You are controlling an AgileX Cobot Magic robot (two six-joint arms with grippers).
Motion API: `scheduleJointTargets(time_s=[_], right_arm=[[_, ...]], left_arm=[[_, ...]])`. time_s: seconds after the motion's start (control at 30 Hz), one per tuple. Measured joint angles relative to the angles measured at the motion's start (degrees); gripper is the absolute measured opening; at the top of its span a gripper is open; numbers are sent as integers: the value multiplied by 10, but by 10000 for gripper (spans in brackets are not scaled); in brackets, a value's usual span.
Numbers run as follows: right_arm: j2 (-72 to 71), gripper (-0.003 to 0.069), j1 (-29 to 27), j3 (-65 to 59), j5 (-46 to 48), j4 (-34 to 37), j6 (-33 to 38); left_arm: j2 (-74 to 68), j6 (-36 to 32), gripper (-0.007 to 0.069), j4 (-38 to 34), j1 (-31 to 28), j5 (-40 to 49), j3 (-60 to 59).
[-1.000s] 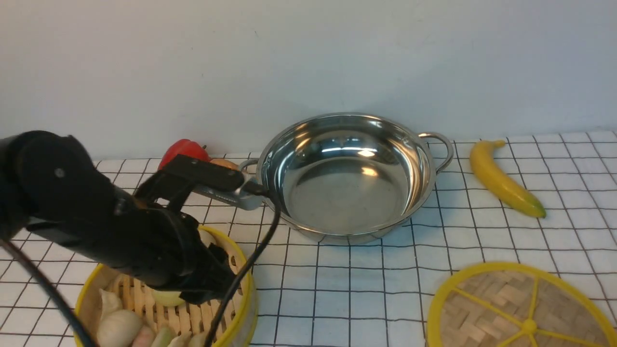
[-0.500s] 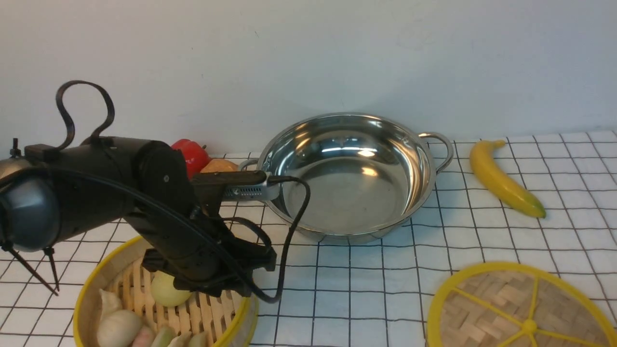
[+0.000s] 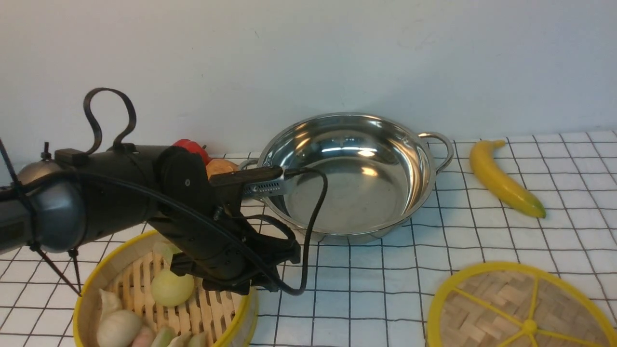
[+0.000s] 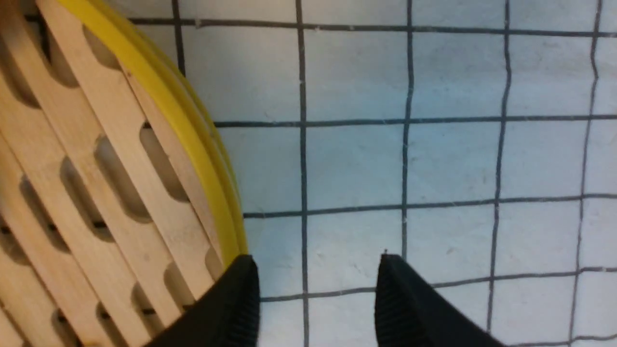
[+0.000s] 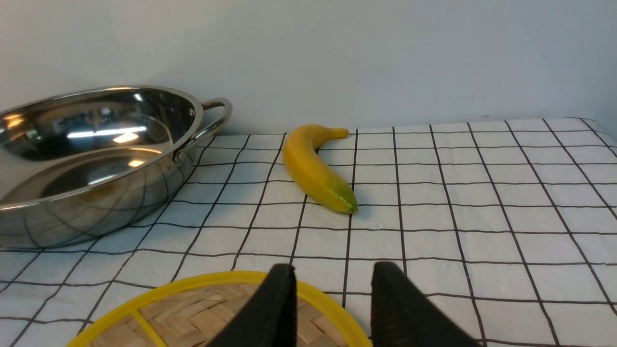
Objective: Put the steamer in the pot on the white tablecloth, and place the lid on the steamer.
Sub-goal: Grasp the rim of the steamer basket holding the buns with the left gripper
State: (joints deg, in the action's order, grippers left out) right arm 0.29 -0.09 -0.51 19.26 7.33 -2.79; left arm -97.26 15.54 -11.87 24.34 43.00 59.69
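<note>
Over the last second the left arm (image 3: pixel 111 202) has swung from the far left of the front view toward the centre, its wrist turned and the claw pointing nearly straight down. The left claw (image 4: pixel 315 262) has come off the middle of the steamer (image 3: pixel 137 282) to that basket's right-hand rim. In the left wrist view the jaws stand apart, gripping nothing, one fingertip just inside the yellow rim (image 4: pixel 193 144) and the other over the white tablecloth (image 3: pixel 366 289). That reads as lining up a pinch on the wall, so the lift into the pot (image 3: pixel 347 202) looks not yet begun.

The right claw (image 5: pixel 332 267) hangs with its jaws apart above the near edge of the lid (image 3: pixel 501 299), which lies flat at the lower right.

The steamer sits at the lower left of the front view, on the cloth and clear of the pot — the empty pot is in the centre, further back. The basket is round and shallow, with pale slats cut by oblong slots. It holds a yellowish onion (image 3: pixel 172 288) and a white garlic bulb, among other pieces.
</note>
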Motion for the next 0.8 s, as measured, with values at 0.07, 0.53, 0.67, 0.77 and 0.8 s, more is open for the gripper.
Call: scheduleJointTargets(time_s=[0.07, 0.53, 0.67, 0.77, 0.8], right_arm=[[0, 240, 0, 0, 0, 0, 0], [0, 240, 0, 0, 0, 0, 0], [0, 240, 0, 0, 0, 0, 0], [0, 240, 0, 0, 0, 0, 0], [0, 240, 0, 0, 0, 0, 0]], left_arm=[[-5, 10, 316, 10, 2, -2, 0], [32, 62, 316, 39, 4, -23, 0], [57, 57, 316, 37, 4, -26, 0], [60, 59, 316, 53, 4, -10, 0], [59, 60, 316, 60, 4, -4, 0]])
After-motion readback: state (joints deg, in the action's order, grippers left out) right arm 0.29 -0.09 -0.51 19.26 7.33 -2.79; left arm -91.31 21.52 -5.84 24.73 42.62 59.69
